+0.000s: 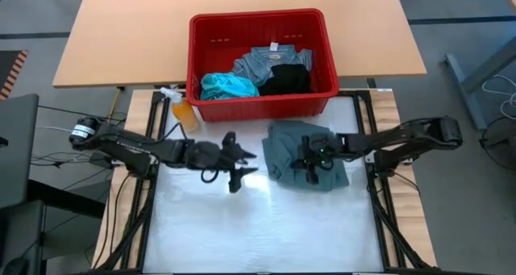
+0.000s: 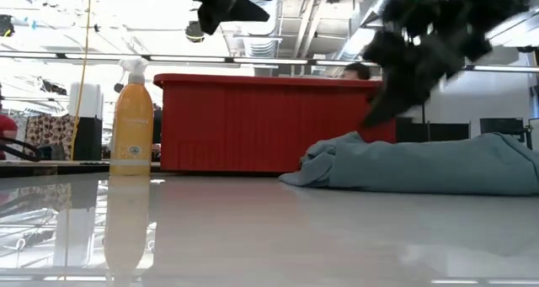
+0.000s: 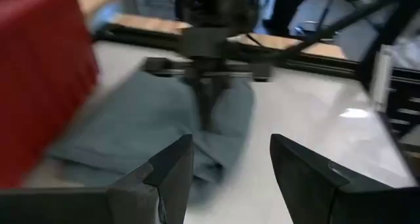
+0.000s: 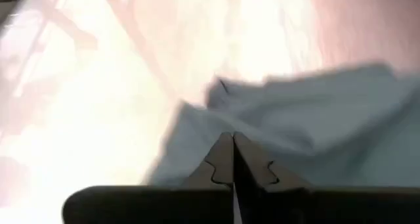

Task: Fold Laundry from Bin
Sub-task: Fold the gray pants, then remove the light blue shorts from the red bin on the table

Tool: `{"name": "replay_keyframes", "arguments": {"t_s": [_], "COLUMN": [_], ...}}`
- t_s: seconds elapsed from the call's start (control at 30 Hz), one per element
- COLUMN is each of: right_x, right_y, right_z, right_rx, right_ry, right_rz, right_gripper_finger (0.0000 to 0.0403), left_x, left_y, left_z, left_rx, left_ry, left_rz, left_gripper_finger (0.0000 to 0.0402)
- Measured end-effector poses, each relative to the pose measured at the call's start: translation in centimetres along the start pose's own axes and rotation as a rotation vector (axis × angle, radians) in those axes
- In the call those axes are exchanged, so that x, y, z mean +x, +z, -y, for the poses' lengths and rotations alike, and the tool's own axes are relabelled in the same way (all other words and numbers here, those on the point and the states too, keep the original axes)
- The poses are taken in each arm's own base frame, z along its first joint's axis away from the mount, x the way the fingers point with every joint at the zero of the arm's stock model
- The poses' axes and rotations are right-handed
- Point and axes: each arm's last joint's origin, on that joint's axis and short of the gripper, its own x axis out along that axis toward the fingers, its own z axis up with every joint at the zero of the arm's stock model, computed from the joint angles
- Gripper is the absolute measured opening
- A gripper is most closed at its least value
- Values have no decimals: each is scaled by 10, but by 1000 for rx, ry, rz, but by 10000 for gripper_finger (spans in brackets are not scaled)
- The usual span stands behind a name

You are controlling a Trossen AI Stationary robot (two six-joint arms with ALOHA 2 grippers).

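White tabletop carried the grey-green garment before the red bin, your right tool pinched shut above it, left tool wide: you needed a corner grip before spreading.

The left gripper shows its two dark fingers spread apart with a clear gap between them, nothing held. Beyond them a crumpled grey-green soft garment lies on the glossy white worktop. The other arm's dark gripper comes down onto the garment's middle. A red plastic bin wall stands just beside the cloth.
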Motion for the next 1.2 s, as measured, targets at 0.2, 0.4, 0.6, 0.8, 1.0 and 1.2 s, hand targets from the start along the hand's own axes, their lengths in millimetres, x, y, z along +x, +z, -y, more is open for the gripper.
{"name": "replay_keyframes", "arguments": {"t_s": [0.2,0.4,0.6,0.8,1.0,1.2], "right_x": [-42,-81,-96,-103,-108,-109], "right_y": [63,106,103,99,96,94], "right_z": [-16,-3,25,46,58,61], "right_rx": [-197,-310,-230,-157,-180,-255], "right_ry": [16,-89,-202,-282,-335,-354], "right_rz": [140,321,302,286,258,231], "right_gripper_finger": [34,27,31,42,72,141], "left_x": [1,-9,-2,-18,-34,-27], "left_y": [51,113,107,114,132,114], "left_z": [-42,-138,-255,-292,-282,-272], "left_rx": [107,150,47,132,270,364], "left_ry": [82,262,361,309,214,122], "left_rz": [108,69,-287,-543,-616,-816], "left_gripper_finger": [192,192,192,192,192,192]}}
